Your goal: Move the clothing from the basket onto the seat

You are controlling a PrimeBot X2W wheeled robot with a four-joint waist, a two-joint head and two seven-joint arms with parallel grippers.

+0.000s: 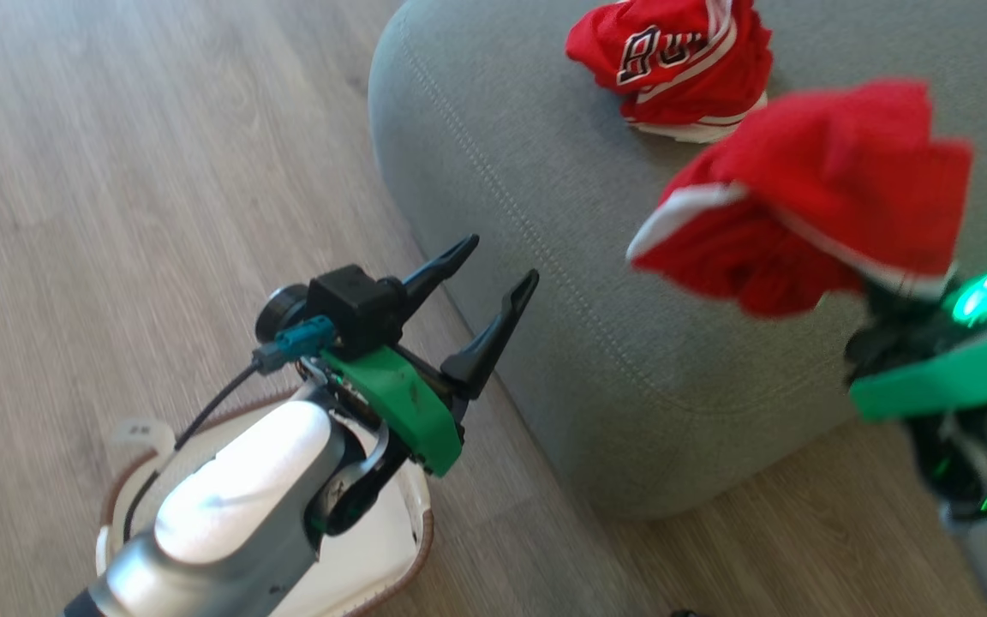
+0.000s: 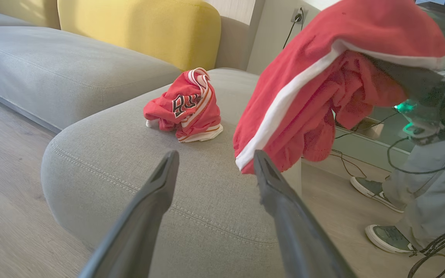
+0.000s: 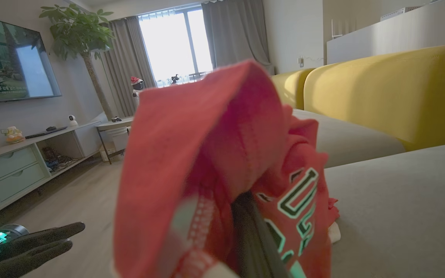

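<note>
Left gripper (image 2: 215,155): fingers spread apart, pointing at the near rounded edge of the seat (image 2: 122,162). Lettered garment (image 2: 185,106): crumpled, lying on the seat, farther in. Striped garment (image 2: 323,96): red with a white band, hanging in the air at right over the seat's right edge, held by the right gripper (image 2: 423,88), whose fingers are buried in cloth. Yellow back cushion (image 2: 141,31) at far left. Wood floor (image 2: 6,193) at left. A person's shoes (image 2: 386,236) at near right.
</note>
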